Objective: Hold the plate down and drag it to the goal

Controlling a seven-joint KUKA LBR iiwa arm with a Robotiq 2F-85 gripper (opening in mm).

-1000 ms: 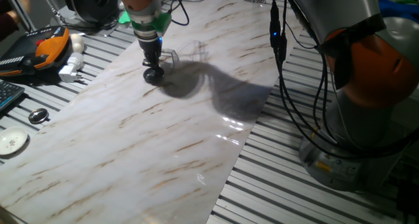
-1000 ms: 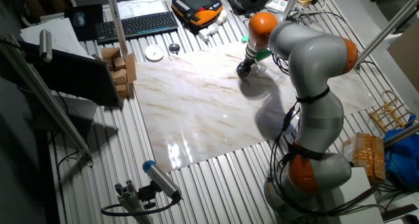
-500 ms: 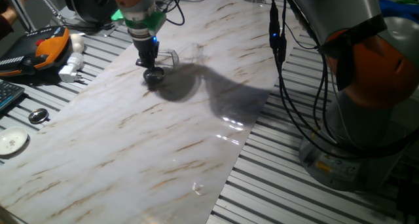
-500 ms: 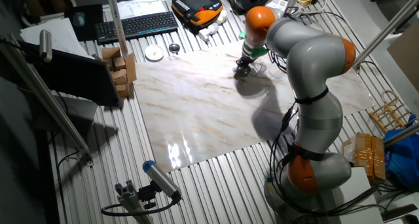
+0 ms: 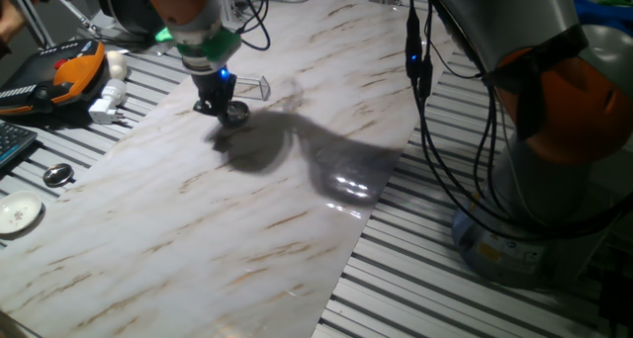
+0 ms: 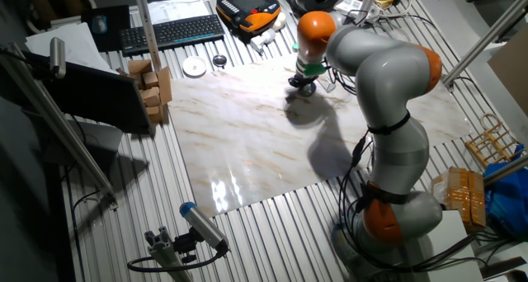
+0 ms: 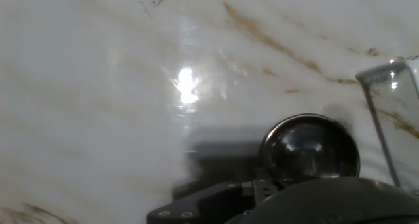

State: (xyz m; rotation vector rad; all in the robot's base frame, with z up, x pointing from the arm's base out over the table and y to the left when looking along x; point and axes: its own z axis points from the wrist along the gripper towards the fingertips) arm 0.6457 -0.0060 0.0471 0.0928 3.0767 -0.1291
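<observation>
The plate [image 5: 235,112] is a small round shiny metal dish on the marble board [image 5: 247,210], near its far left part. It also shows in the hand view [image 7: 309,149]. My gripper [image 5: 212,106] looks shut, its tips at the plate's left rim; I cannot tell if they press on it. The gripper also shows in the other fixed view [image 6: 302,82]. The goal [image 5: 253,85] is a clear plastic bracket just behind and right of the plate, a small gap apart. Its wall shows at the right edge of the hand view [image 7: 390,112].
Left of the board lie a white disc [image 5: 18,213], a dark-centred metal disc [image 5: 57,175], a white plug [image 5: 107,105] and an orange device [image 5: 71,69]. Black cables [image 5: 427,91] hang by the arm's base [image 5: 554,150]. A keyboard [image 6: 172,30] and cardboard boxes [image 6: 153,86] stand beyond.
My gripper has moved left and slightly nearer across the board. The plate has stayed almost where it was, so it now sits to the right of the fingertips instead of under them.
</observation>
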